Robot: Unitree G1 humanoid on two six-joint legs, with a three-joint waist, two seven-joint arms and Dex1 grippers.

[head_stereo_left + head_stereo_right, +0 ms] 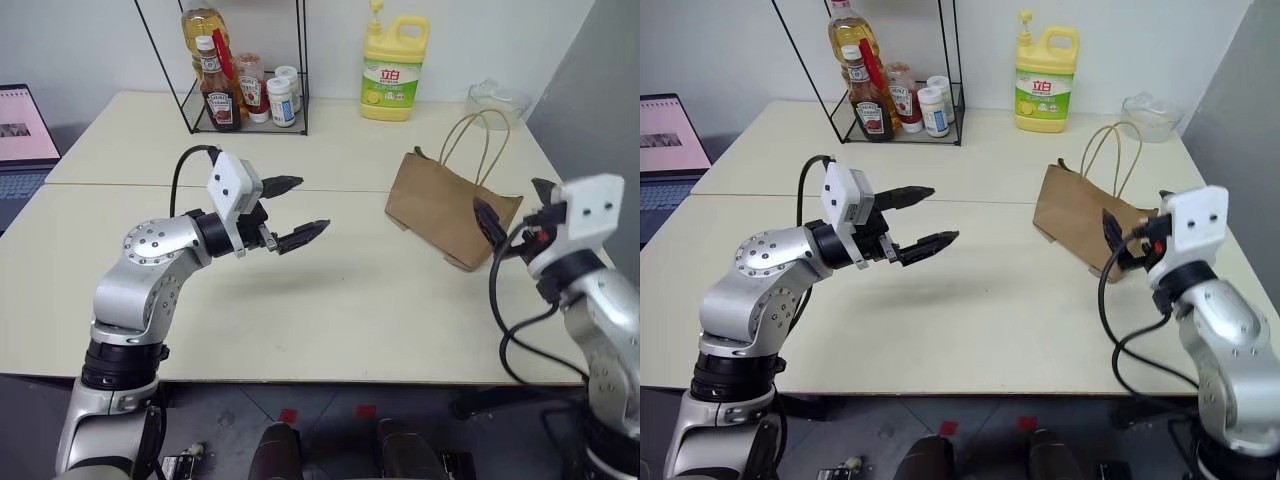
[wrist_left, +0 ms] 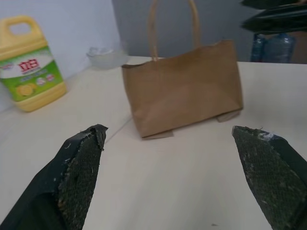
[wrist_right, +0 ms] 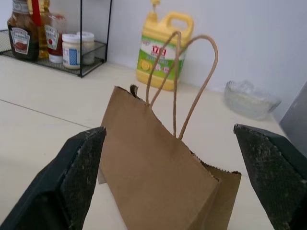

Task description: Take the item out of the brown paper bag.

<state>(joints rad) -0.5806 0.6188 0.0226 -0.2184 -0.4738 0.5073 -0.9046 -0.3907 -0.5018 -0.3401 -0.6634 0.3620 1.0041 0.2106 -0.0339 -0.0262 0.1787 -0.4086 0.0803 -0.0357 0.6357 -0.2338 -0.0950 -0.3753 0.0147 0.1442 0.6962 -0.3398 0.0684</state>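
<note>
The cream table (image 1: 330,300) carries everything, and the brown paper bag (image 1: 447,205) stands upright on its right part with its loop handles raised. The item itself cannot be seen; the bag's walls hide whatever is inside. Behind the bag, by the wall, stand a yellow detergent jug (image 1: 391,68) and a clear glass bowl (image 1: 497,101); a black wire rack (image 1: 245,70) with sauce bottles sits at the back left. The left gripper (image 1: 296,212) hangs above the table's middle, well apart from the bag, fingers spread wide and empty, pointing toward it. The right gripper (image 3: 175,179) is close to the bag's near end, its fingers (image 3: 79,167) spread wide short of the bag and above it, without touching it.
</note>
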